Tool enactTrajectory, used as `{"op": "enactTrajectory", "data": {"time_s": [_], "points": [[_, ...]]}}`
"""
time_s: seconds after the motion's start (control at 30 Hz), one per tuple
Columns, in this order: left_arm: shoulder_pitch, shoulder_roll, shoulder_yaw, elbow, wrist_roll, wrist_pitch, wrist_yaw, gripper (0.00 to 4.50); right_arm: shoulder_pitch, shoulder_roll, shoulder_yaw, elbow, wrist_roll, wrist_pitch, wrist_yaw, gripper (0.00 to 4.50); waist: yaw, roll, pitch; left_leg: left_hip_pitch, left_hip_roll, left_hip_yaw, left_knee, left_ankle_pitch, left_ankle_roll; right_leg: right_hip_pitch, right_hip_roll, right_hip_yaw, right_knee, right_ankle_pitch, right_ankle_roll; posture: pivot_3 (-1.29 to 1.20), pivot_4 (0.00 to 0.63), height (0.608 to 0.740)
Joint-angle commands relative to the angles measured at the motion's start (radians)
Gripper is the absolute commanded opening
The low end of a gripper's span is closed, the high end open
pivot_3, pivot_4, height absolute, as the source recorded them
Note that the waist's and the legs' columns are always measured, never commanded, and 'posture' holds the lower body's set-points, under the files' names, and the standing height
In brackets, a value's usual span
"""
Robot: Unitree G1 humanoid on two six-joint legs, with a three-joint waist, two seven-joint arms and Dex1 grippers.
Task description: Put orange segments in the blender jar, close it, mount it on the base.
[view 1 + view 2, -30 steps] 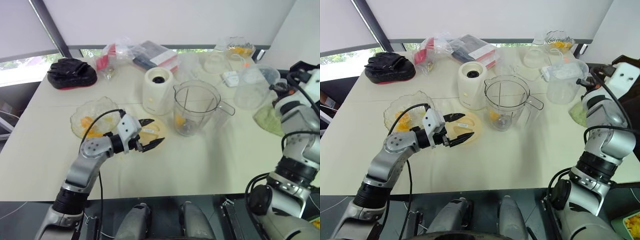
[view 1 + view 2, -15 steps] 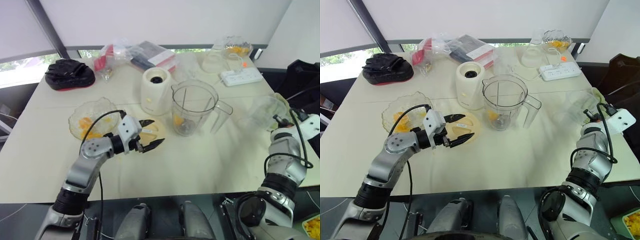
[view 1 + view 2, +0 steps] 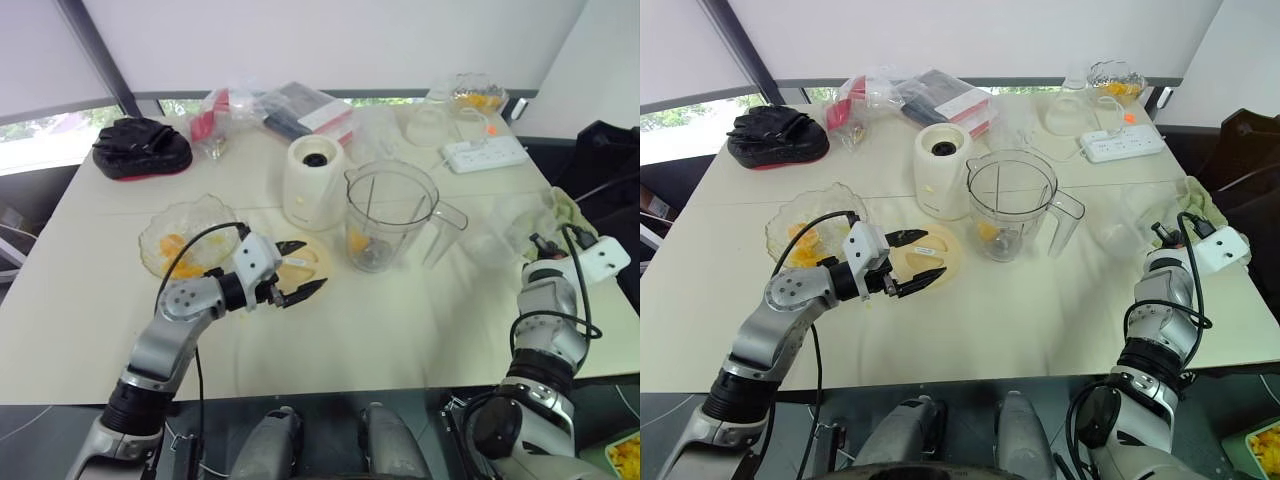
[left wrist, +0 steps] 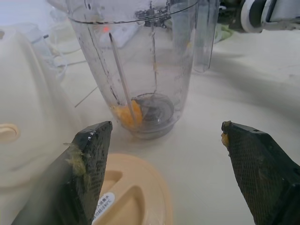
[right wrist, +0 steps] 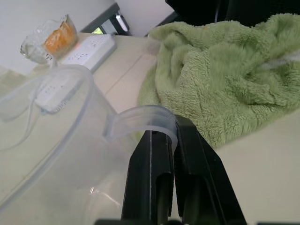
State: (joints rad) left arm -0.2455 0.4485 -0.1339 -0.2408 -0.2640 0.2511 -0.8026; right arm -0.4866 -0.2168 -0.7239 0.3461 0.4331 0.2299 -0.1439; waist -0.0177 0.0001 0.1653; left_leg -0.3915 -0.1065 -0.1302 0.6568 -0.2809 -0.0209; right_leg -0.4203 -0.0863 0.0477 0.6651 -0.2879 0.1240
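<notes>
At the table's (image 3: 400, 330) 3 o'clock edge, the right gripper (image 5: 161, 140) pinches a clear container's (image 5: 56, 154) handle beside a green towel (image 5: 225, 84); left gripper (image 3: 302, 268) gapes wide over the yellow lid (image 3: 305, 262).

Clear container (image 5: 56, 154) at the right gripper (image 5: 161, 140): running off the wrist view's edge, body mostly unseen; green towel (image 5: 225, 79): being cropped at the frame edge; contents of the far bowl (image 3: 478, 98): appearing too small to identify.

The clear blender jar (image 3: 384, 217) stands upright, lidless, just beside the cream base (image 3: 315, 183), one orange segment (image 4: 126, 114) inside.
</notes>
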Motion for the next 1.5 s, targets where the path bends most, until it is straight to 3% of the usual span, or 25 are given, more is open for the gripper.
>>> {"op": "enactTrajectory", "data": {"time_s": [0.03, 0.2, 0.3, 0.37, 0.57, 0.97, 1.23, 1.33, 1.5], "points": [[-0.002, 0.007, 0.003, -0.032, 0.001, -0.01, 0.003, 3.89, 0.012, -0.015, 0.016, -0.035, 0.007, -0.011, -0.017, 0.03, 0.0, 0.0, 0.0, 0.0, 0.0, 0.0, 0.0, 0.0, 0.0, 0.0, 0.0, 0.0, 0.0, 0.0, 0.0, 0.0, 0.15, 0.74], [-0.006, 0.005, 0.001, -0.028, 0.003, -0.011, 0.003, 3.89, 0.023, -0.032, 0.027, -0.017, 0.0, -0.016, -0.034, 0.03, 0.0, 0.0, 0.0, 0.0, 0.0, 0.0, 0.0, 0.0, 0.0, 0.0, 0.0, 0.0, 0.0, 0.0, 0.0, 0.0, 0.15, 0.74], [-0.002, 0.007, 0.002, -0.032, 0.003, -0.011, 0.004, 3.89, 0.026, -0.047, 0.042, -0.01, -0.005, -0.019, -0.024, 0.92, 0.002, 0.0, 0.0, 0.0, 0.0, 0.0, 0.0, 0.0, 0.0, 0.0, 0.0, 0.0, 0.0, 0.0, 0.0, 0.0, 0.15, 0.74], [-0.001, 0.006, 0.002, -0.033, 0.004, -0.011, 0.005, 3.89, 0.031, -0.053, 0.054, -0.017, -0.004, -0.015, -0.018, 1.88, 0.001, 0.0, 0.0, 0.0, 0.0, 0.0, 0.0, 0.0, 0.0, 0.0, 0.0, 0.0, 0.0, 0.0, 0.0, 0.0, 0.15, 0.74], [0.003, 0.001, -0.001, -0.036, 0.007, -0.011, 0.011, 3.89, 0.076, -0.055, 0.087, -0.084, -0.008, 0.015, -0.03, 1.88, 0.001, 0.0, 0.0, 0.0, 0.0, 0.0, 0.0, 0.0, 0.0, 0.0, 0.0, 0.0, 0.0, 0.0, 0.0, 0.0, 0.15, 0.74], [0.023, 0.0, -0.005, -0.035, 0.006, -0.021, 0.015, 3.89, 0.319, -0.015, 0.158, -0.437, 0.023, 0.157, -0.029, 1.88, 0.004, 0.0, 0.0, 0.0, 0.0, 0.0, 0.0, 0.0, 0.0, 0.0, 0.0, 0.001, 0.0, 0.0, 0.0, 0.0, 0.15, 0.74], [-0.01, 0.008, -0.008, 0.019, 0.007, -0.041, -0.027, 3.89, 0.425, -0.042, 0.207, -0.642, 0.058, 0.24, 0.051, 1.88, 0.005, 0.0, 0.0, 0.0, 0.0, 0.0, 0.0, 0.0, 0.0, 0.0, 0.0, 0.001, 0.0, 0.0, 0.0, 0.0, 0.15, 0.74], [-0.033, 0.016, 0.003, 0.055, 0.007, -0.051, -0.047, 3.89, 0.477, -0.121, 0.225, -0.741, 0.117, 0.347, 0.145, 1.88, 0.007, 0.0, 0.0, 0.0, 0.0, -0.001, 0.0, 0.0, 0.0, 0.0, 0.001, 0.001, 0.0, 0.0, 0.0, 0.0, 0.15, 0.74], [-0.106, 0.061, 0.022, 0.153, 0.008, -0.065, -0.104, 3.89, 0.639, -0.365, 0.18, -0.931, 0.266, 0.433, 0.457, 1.88, 0.009, 0.0, 0.0, 0.0, 0.0, -0.001, 0.0, -0.003, 0.006, 0.001, 0.0, 0.0, -0.001, 0.0, 0.0, 0.0, 0.15, 0.74]]}}
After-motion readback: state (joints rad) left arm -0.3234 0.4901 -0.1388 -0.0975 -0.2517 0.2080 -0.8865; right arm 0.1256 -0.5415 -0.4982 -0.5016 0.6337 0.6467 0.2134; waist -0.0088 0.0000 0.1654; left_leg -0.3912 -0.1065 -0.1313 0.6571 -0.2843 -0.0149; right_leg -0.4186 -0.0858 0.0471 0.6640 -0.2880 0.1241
